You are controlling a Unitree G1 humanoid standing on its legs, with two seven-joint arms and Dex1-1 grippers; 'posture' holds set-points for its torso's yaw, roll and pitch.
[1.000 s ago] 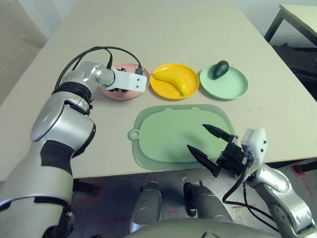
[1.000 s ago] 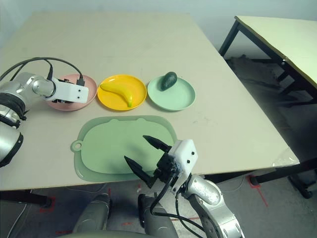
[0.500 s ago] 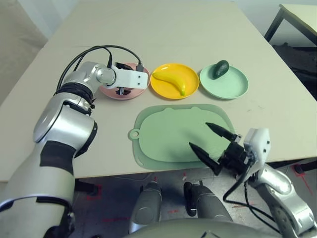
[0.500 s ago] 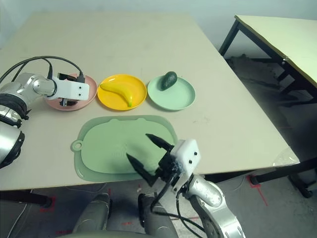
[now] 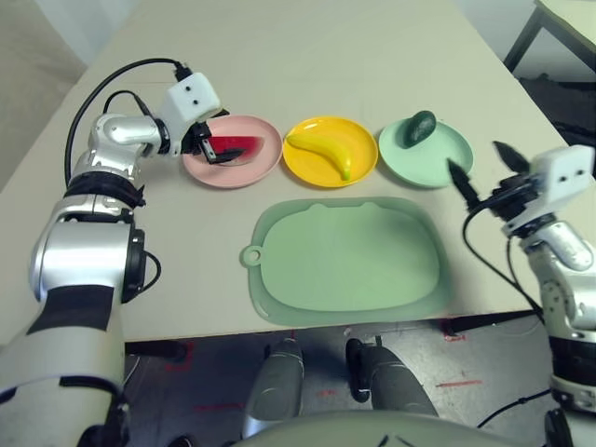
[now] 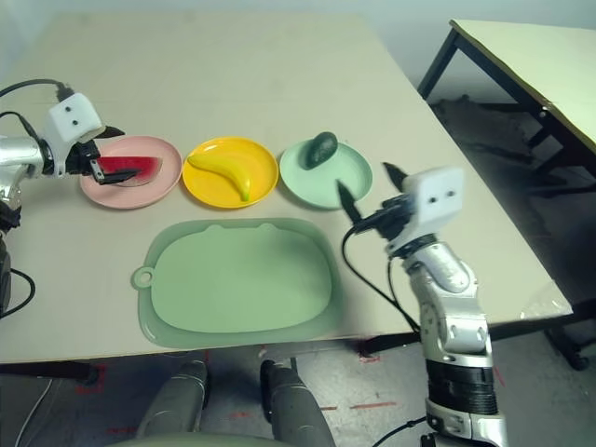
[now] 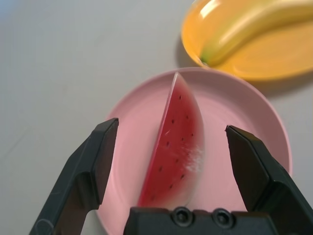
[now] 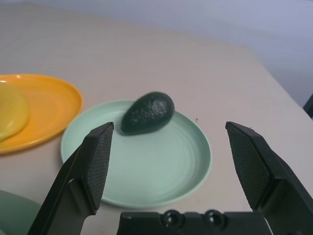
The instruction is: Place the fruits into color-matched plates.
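Lying on its side in the pink plate point(image 7: 132, 117), the watermelon point(image 7: 178, 147) shows red flesh dotted with dark seeds, with the left gripper point(image 7: 171, 161) spread wide around it, not touching. The banana point(image 5: 321, 152) fills the yellow plate point(image 5: 361, 172). The dark avocado point(image 8: 146, 112) sits in the green plate point(image 8: 166, 171), facing the wide-open right gripper point(image 8: 173, 171).

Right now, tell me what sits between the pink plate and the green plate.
The yellow plate with the banana on it lies between the pink plate and the green plate, as the left eye view shows.
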